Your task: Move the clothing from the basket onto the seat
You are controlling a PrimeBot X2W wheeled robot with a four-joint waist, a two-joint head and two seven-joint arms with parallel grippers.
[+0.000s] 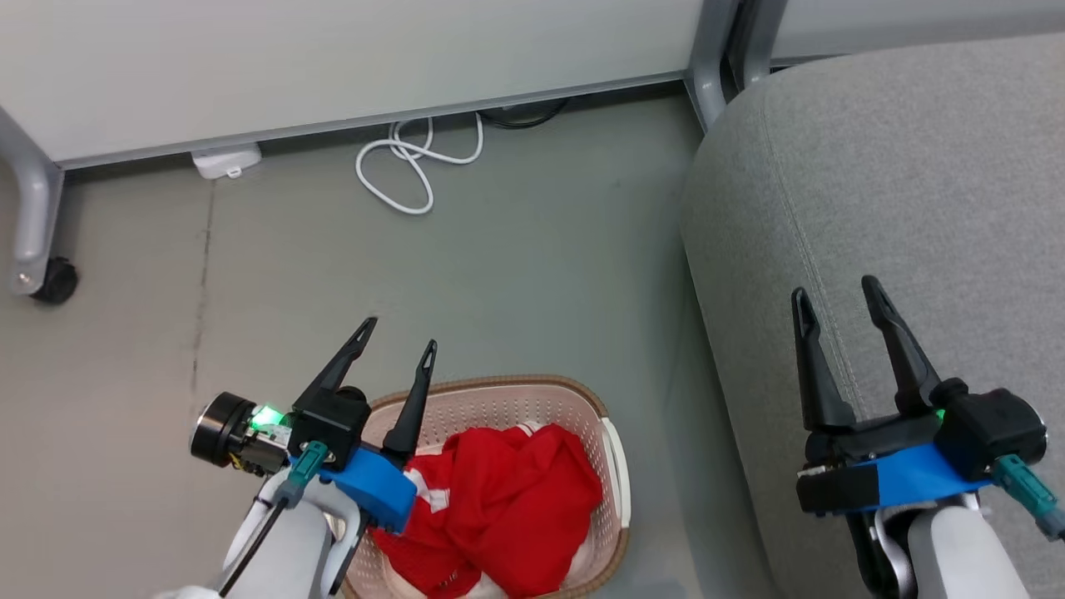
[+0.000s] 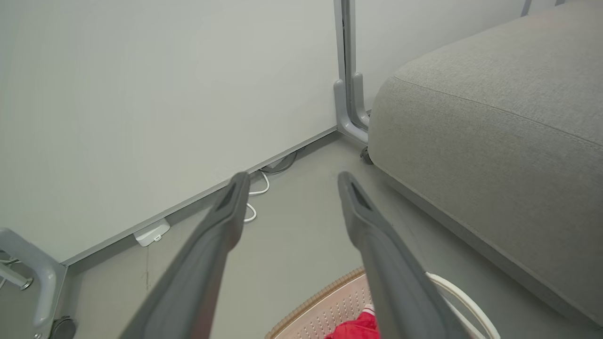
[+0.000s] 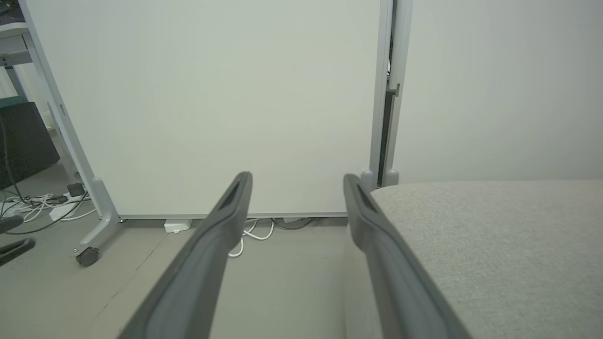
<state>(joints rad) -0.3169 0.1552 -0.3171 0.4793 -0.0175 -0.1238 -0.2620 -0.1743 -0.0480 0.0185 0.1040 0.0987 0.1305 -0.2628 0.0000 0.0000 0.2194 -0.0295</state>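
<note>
Red clothing (image 1: 507, 507) with white trim lies crumpled in the cream basket (image 1: 611, 466) on the floor at the bottom middle of the head view. My left gripper (image 1: 398, 331) hovers open over the basket's left rim, nothing between its fingers. The left wrist view catches the basket's rim (image 2: 311, 308) and a bit of the red clothing (image 2: 358, 327) below the open left gripper (image 2: 292, 175). The grey seat (image 1: 899, 183) fills the right side. My right gripper (image 1: 836, 291) stands open above its left part, empty. In the right wrist view the right gripper (image 3: 297, 176) points at the wall, the seat (image 3: 494, 235) to its right.
A white partition wall on grey wheeled legs (image 1: 37, 249) runs along the back. A coiled white cable (image 1: 412, 162) and a white power strip (image 1: 226, 160) lie on the grey floor at its foot. Open floor separates the basket from the wall.
</note>
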